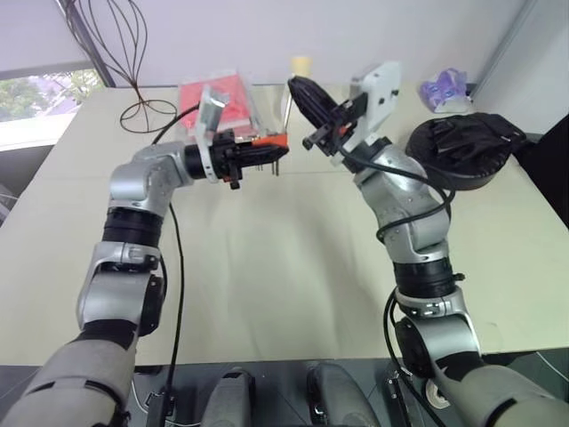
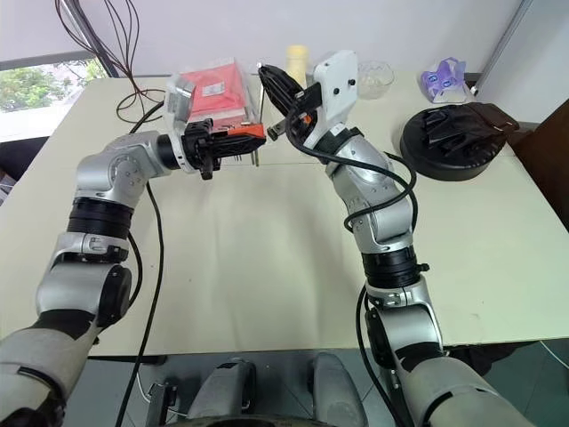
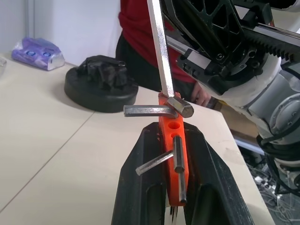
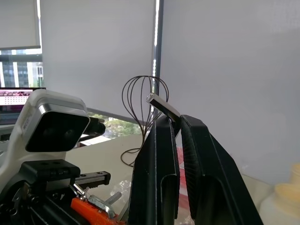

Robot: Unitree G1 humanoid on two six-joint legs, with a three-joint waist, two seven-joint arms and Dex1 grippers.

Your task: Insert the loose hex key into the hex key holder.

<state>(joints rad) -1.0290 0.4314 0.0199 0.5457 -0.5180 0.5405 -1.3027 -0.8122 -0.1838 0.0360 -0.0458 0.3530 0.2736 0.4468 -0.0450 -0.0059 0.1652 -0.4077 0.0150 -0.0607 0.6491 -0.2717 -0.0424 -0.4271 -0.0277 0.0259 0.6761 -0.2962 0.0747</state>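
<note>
Red flat package, wire whisk, black round bag, purple packet on table.

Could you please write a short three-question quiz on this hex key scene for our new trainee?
1. True or false: the left gripper is shut on the hex key holder.
2. What does the right gripper hold? A) a whisk B) the loose hex key C) a bottle
3. Fill in: the loose hex key's straight end sits at the ____ of the holder, near the open holes.

Key:
1. True; the orange block is clamped between the black fingers.
2. B; the rod runs from between the right fingers down to the holder.
3. Top end; whether it has entered a hole cannot be told.
</note>
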